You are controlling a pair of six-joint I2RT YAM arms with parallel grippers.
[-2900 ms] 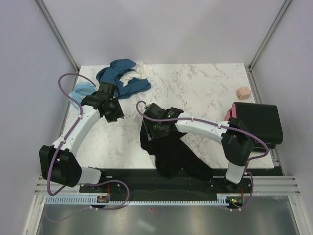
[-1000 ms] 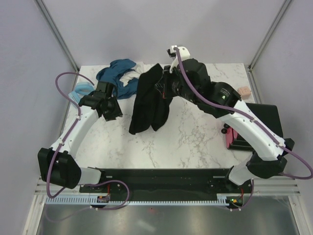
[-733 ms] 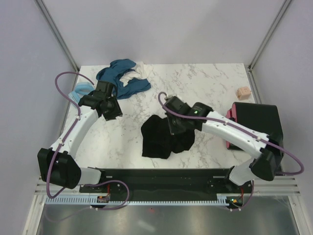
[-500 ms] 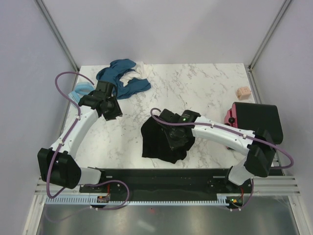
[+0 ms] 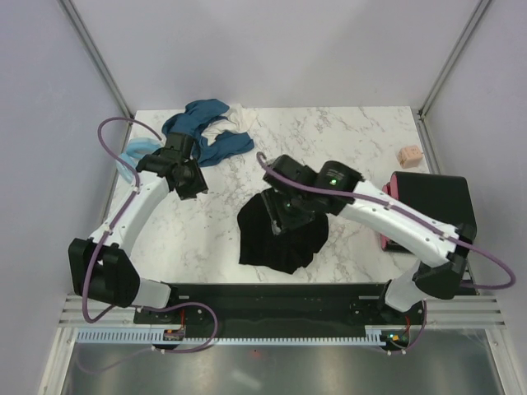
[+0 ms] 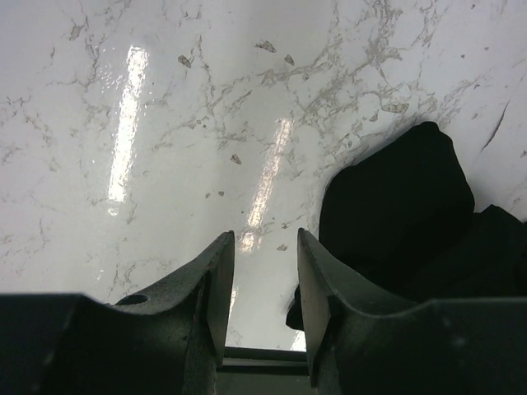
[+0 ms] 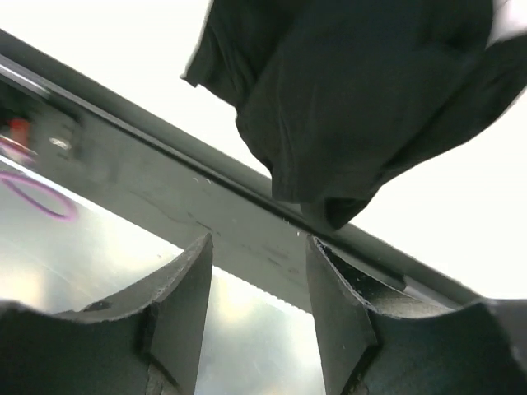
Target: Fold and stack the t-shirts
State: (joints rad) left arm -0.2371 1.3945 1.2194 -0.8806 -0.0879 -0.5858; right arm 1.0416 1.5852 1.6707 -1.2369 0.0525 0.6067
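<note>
A crumpled black t-shirt (image 5: 276, 243) lies at the front middle of the marble table (image 5: 346, 144). My right gripper (image 5: 282, 220) hovers well above its back part, open and empty. In the right wrist view the shirt (image 7: 354, 90) lies beyond the open gripper (image 7: 259, 247). My left gripper (image 5: 191, 186) is open and empty over bare table at the left. Its wrist view shows the black shirt (image 6: 399, 214) to the right of the gripper (image 6: 259, 247). A heap of teal-blue (image 5: 198, 130), light blue (image 5: 134, 151) and white (image 5: 236, 118) t-shirts lies at the back left.
A folded black stack (image 5: 434, 206) with a pink layer (image 5: 385, 192) under it sits at the right edge. A small pinkish-beige block (image 5: 409, 155) lies behind it. A black rail (image 5: 272, 296) runs along the table's front edge.
My right arm carried the black shirt up from the front edge, swung it high toward the back, laid it down at the front middle and let go. The left arm barely moved.
</note>
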